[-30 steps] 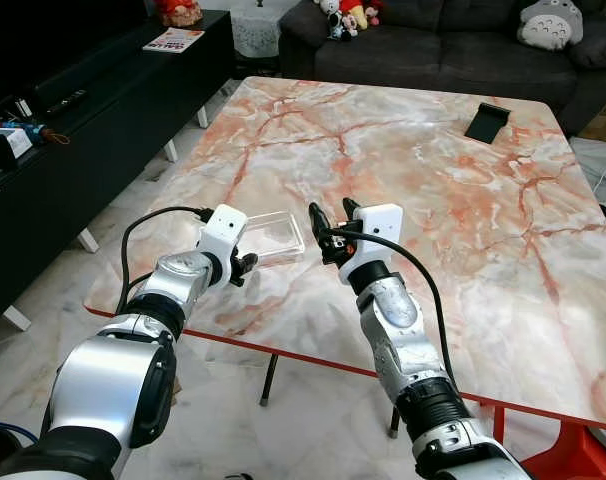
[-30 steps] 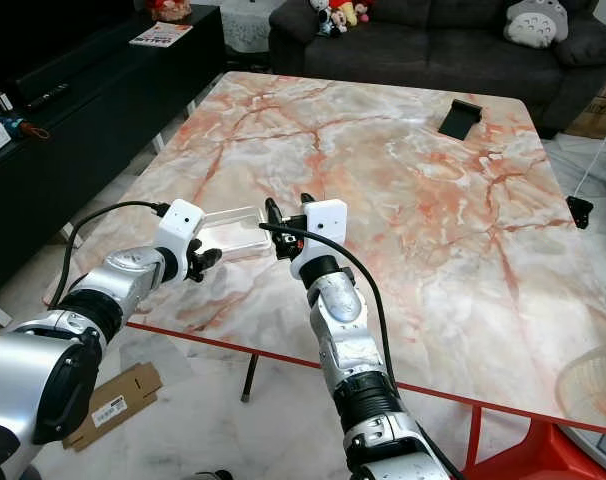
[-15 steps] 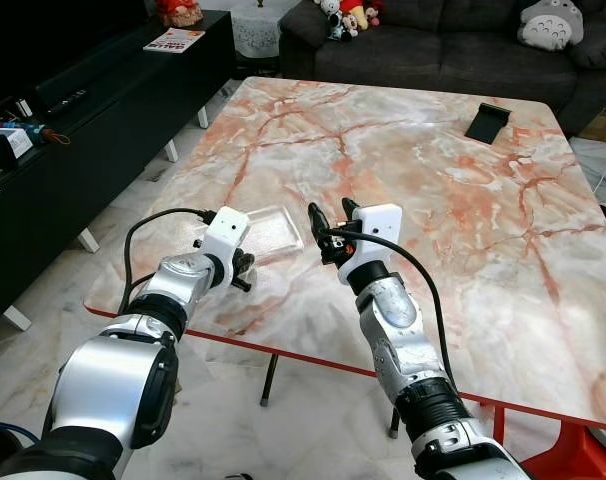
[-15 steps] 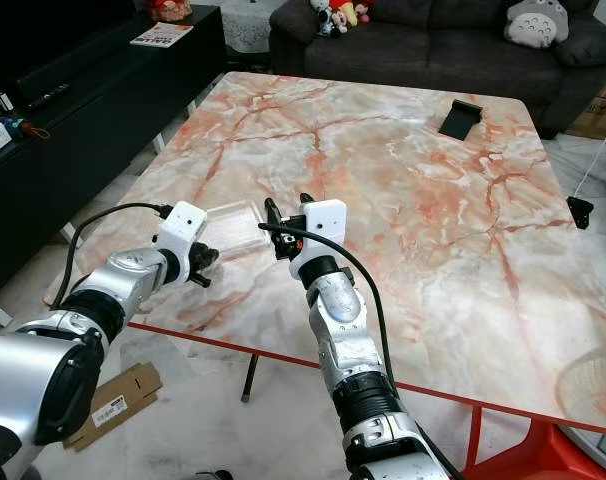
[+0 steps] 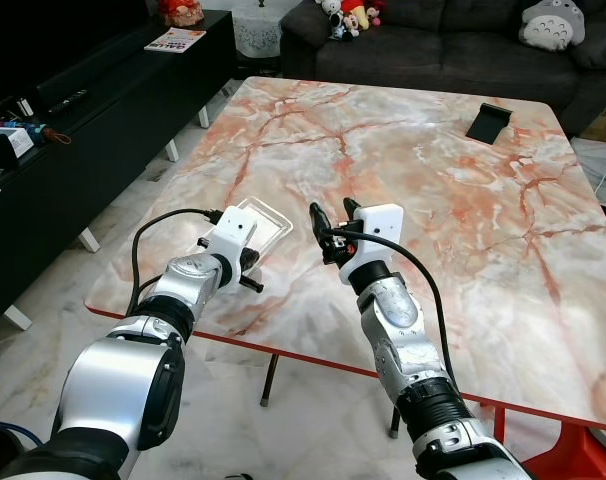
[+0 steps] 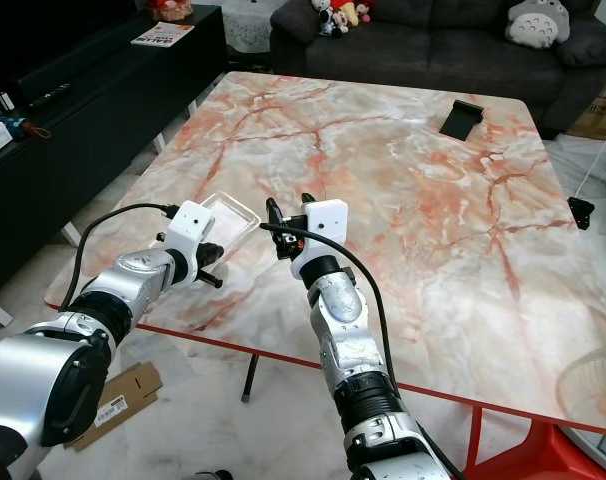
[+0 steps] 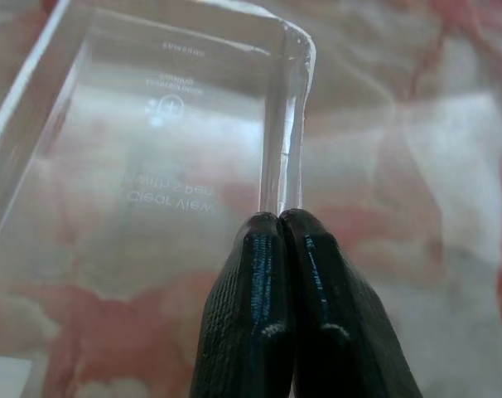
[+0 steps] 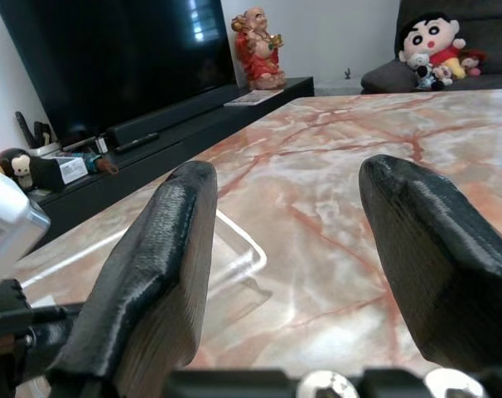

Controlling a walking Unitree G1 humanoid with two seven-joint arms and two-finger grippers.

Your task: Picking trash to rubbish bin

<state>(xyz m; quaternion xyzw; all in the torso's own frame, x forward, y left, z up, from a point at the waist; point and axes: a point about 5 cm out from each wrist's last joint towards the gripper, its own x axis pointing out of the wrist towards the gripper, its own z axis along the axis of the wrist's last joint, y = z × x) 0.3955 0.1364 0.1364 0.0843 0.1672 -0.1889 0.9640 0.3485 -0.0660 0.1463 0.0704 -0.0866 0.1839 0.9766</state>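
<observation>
The left hand (image 7: 282, 249) has its two black fingers (image 7: 251, 307) pressed together on the thin rim of a clear plastic container (image 5: 266, 222), pinching one wall near a corner. The container lies flat on the marble table (image 5: 453, 190), and faint mirrored lettering shows through its base in the left wrist view. It sits near the table's front-left corner, just beside the right hand (image 5: 332, 217).

The right hand hovers over the table with its fingers (image 8: 164, 249) spread wide, holding nothing; the container's rim lies just beyond them in the right wrist view.

A black phone stand (image 5: 486, 121) rests toward the far side of the table, well apart from the container. Beyond the table stands a dark sofa (image 5: 453, 45) with plush toys (image 5: 549, 22), and beside the table a black TV cabinet (image 5: 93, 110) carries a magazine (image 5: 173, 40).
</observation>
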